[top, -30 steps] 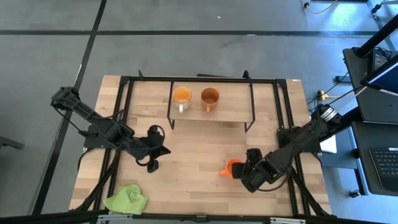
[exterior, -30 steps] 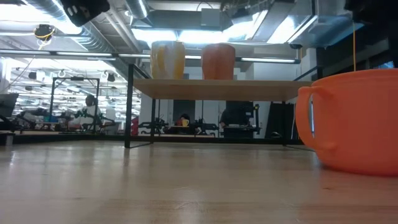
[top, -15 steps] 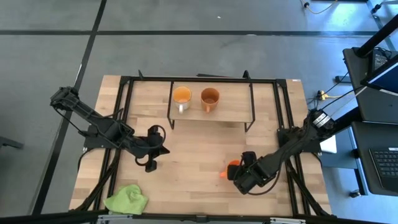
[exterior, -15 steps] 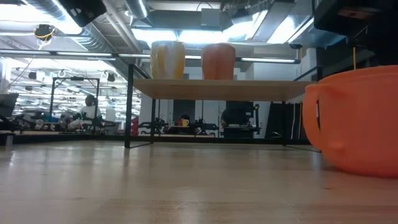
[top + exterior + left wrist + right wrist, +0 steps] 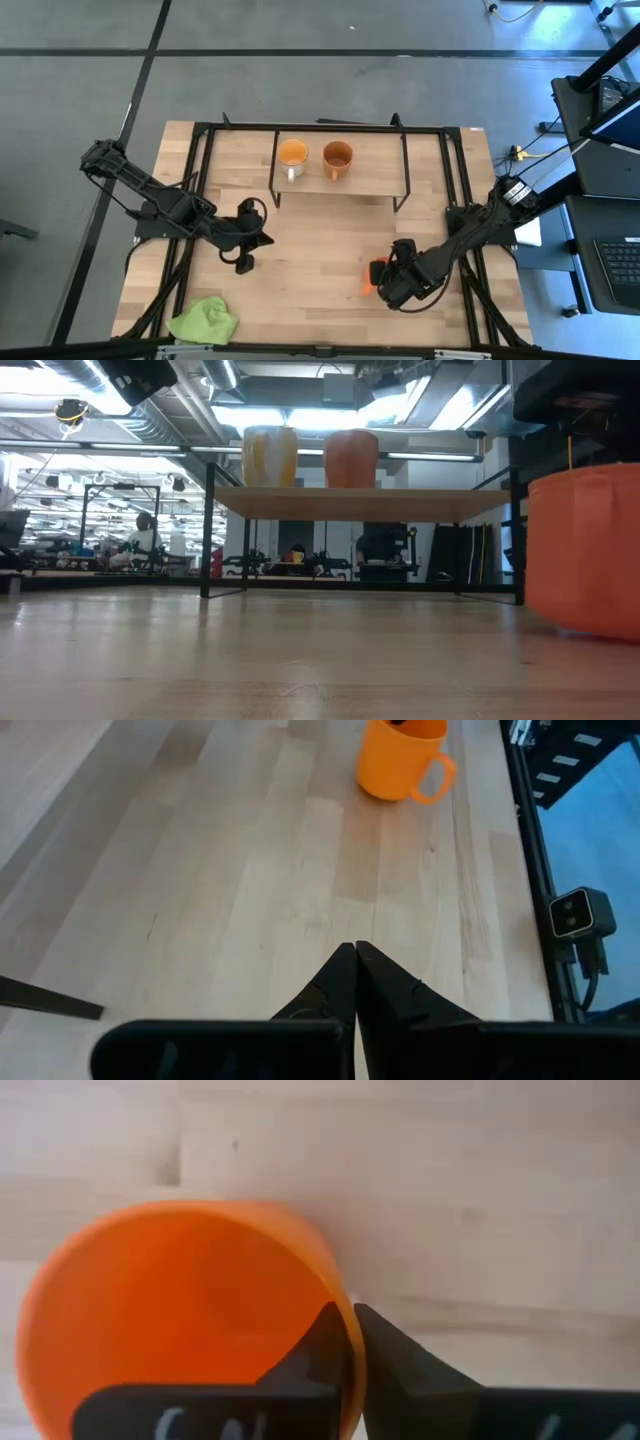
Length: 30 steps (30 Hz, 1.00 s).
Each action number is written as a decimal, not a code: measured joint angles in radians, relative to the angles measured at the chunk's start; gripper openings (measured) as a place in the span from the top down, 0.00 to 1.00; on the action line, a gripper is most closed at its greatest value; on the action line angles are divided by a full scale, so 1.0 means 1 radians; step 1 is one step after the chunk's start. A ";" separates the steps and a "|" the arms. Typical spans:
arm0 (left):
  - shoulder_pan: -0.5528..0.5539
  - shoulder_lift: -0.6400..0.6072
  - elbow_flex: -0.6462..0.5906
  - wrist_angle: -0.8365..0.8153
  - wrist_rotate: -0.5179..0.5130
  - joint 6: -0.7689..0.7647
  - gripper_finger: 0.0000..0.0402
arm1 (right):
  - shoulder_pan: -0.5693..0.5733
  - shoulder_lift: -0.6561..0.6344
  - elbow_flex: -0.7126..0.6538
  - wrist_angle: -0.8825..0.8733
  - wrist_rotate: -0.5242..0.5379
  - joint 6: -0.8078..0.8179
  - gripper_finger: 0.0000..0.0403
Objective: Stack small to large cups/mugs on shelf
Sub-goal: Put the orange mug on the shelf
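Observation:
The bright orange mug (image 5: pixel 180 1310) stands on the table at the near right, mostly under my right gripper (image 5: pixel 385 282) in the high view. That gripper (image 5: pixel 348 1342) is shut on its rim. The low view shows the orange mug (image 5: pixel 585 550) close by on its right. The white mug (image 5: pixel 292 153) with a yellow-orange inside and the brown mug (image 5: pixel 338 155) stand side by side on their bases on the shelf (image 5: pixel 375 180). My left gripper (image 5: pixel 243 262) is shut over bare table left of centre, with nothing in it. My right gripper pinches the orange mug's wall at the rim (image 5: pixel 343 1312), one finger inside the mug and one outside. The fingers (image 5: pixel 322 1342) come from above, pointing down. The mug sits upright with its base on the tabletop.
A lime-green cloth (image 5: pixel 205 320) lies at the near left corner. The shelf's thin black legs (image 5: pixel 207 535) and a black frame (image 5: pixel 200 150) around the table stand near the arms. Bare wood lies between the shelf and the near edge.
My right gripper has gone a little toward the table's left edge, over the orange mug. The mug has turned about on the table. Its handle showed in the low view a second ago and is now out of sight there.

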 joint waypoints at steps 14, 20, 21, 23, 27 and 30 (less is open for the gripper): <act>0.000 0.000 0.000 0.034 -0.003 -0.059 1.00 | -0.107 -0.072 0.393 -0.542 0.161 -0.420 0.98; 0.000 0.000 0.000 0.045 -0.007 -0.086 1.00 | -0.228 -0.126 0.484 -0.540 0.292 -0.652 0.98; -0.002 0.000 0.000 0.047 -0.007 -0.088 1.00 | -0.258 -0.133 0.484 -0.536 0.304 -0.684 0.98; -0.007 0.000 0.000 0.058 -0.008 -0.102 1.00 | -0.318 -0.140 0.483 -0.535 0.312 -0.748 0.98; -0.020 0.000 0.000 0.055 -0.008 -0.113 1.00 | -0.440 -0.153 0.483 -0.536 0.347 -0.886 0.98; -0.023 0.000 0.000 0.055 -0.008 -0.121 1.00 | -0.547 -0.152 0.483 -0.533 0.360 -0.987 0.98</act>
